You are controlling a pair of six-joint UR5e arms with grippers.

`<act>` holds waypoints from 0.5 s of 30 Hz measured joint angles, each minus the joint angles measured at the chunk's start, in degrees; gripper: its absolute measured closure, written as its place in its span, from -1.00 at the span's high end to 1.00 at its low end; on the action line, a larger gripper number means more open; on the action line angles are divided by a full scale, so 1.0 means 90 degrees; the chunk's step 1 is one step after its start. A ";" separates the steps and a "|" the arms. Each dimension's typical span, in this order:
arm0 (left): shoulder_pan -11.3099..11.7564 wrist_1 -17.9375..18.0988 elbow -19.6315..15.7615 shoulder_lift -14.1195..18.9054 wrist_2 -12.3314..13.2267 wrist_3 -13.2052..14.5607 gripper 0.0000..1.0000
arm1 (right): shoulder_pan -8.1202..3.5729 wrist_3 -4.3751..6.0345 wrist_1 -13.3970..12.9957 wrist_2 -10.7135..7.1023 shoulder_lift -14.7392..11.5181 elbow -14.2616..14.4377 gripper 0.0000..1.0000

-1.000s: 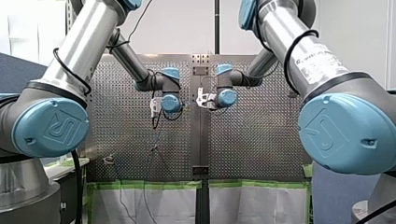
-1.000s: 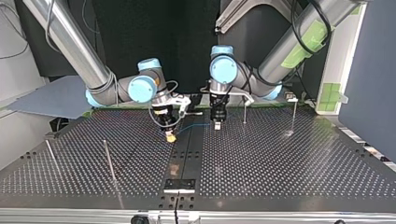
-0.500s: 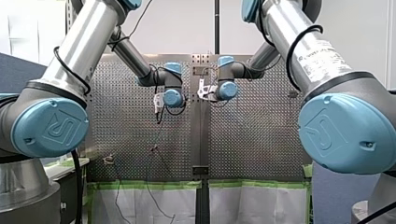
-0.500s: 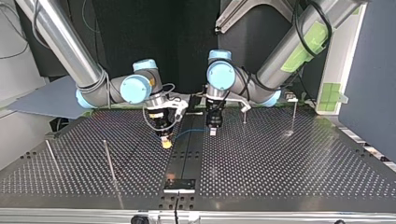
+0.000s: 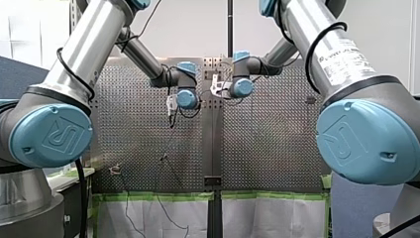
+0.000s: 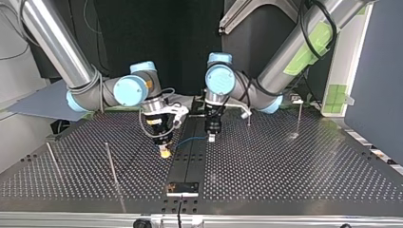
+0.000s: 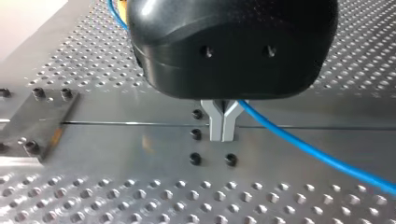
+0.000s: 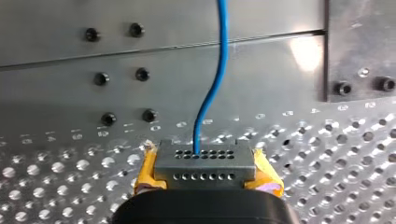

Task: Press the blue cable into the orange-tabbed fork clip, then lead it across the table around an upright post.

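Note:
The blue cable hangs in a short span between my two grippers over the table's middle strip. In the right wrist view my right gripper is shut with its yellow pads on a grey perforated end block; the cable leaves that block. My left gripper has its metal fingers shut on the cable, which trails off to one side. In the top view my right gripper is left of my left gripper. I cannot pick out an orange-tabbed clip for certain.
Thin upright posts stand at the top view's left and at its back right. A small bolted plate lies on the middle strip near the table's front edge. A small fixture sits at the front view's lower left.
Both grippers have carried the cable span nearer the top view's camera and a little to that view's left. Both grips look unchanged.

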 joint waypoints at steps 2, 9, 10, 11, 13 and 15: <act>-0.0023 -0.0098 0.0118 0.0000 -0.0009 -0.0001 -1.00 | -0.0011 0.0024 0.0004 -0.0001 -0.0019 -0.0022 -1.00; -0.0098 -0.0399 0.0485 -0.0001 -0.0024 -0.0009 -1.00 | -0.0020 0.0084 0.0043 -0.0009 -0.0092 -0.0110 -1.00; -0.0109 -0.0427 0.0525 -0.0001 -0.0024 -0.0009 -1.00 | -0.0020 0.0087 0.0048 -0.0010 -0.0107 -0.0121 -1.00; -0.0123 -0.0459 0.0574 -0.0001 -0.0024 -0.0010 -1.00 | -0.0020 0.0092 0.0057 -0.0011 -0.0129 -0.0139 -1.00; -0.0142 -0.0512 0.0641 -0.0001 -0.0026 -0.0009 -1.00 | -0.0021 0.0102 0.0076 -0.0011 -0.0162 -0.0166 -1.00; -0.0165 -0.0579 0.0718 -0.0001 -0.0029 -0.0006 -1.00 | -0.0022 0.0114 0.0100 -0.0015 -0.0197 -0.0199 -1.00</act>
